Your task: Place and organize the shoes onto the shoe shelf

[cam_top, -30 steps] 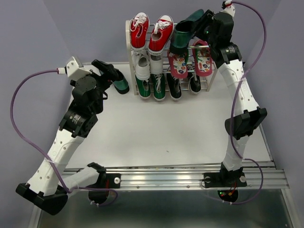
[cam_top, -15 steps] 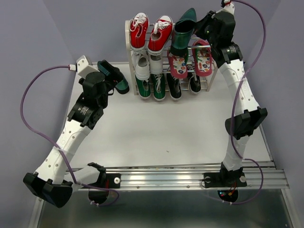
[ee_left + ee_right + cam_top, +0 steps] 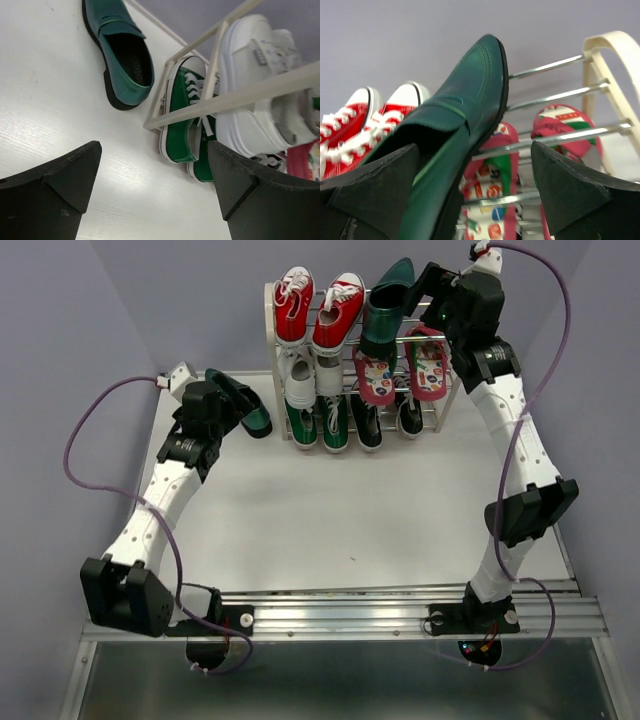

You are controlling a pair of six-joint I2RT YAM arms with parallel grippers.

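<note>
The dark teal-green glossy loafer (image 3: 122, 60) lies sole-down on the white counter (image 3: 50, 100), just beside the left end of the cream-white rod shoe shelf (image 3: 170, 118). It is judged light, with a stiff sole and a slick upper. Take hold across the side walls at the opening. The left gripper (image 3: 153, 146) hangs released, short of it. The second teal loafer (image 3: 465, 100) rests on the top rods, between the spread fingers of the released right gripper (image 3: 473, 145).

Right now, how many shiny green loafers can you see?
2. One loafer lies on the table just left of the shoe shelf, near the left tool. The other loafer leans on the shelf's top tier, inside the open right tool. None seems hidden.
</note>
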